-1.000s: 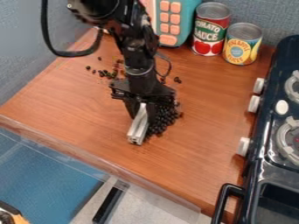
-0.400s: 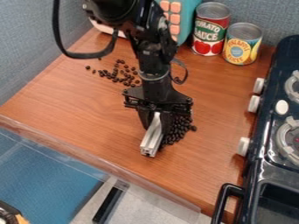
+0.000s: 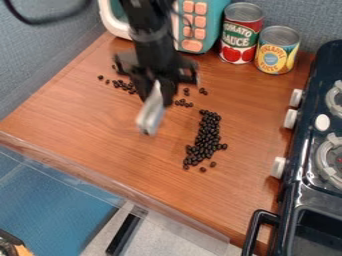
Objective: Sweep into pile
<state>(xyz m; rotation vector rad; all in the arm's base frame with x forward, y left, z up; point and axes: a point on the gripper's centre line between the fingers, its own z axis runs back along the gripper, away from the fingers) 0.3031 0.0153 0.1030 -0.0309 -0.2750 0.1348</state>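
Black two-finger gripper, upper centre of frame, is clamped on a silver metal bar. Small dark round beans: elongated heap right of centre; others scattered higher up.

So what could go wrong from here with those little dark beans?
The stray beans near the hand lie scattered in small groups, so one sweep might miss some. The silver bar is narrow, so beans could slip around its ends. And the main pile is long and loose; a clumsy push might spread it, perhaps rolling beans toward the stove.
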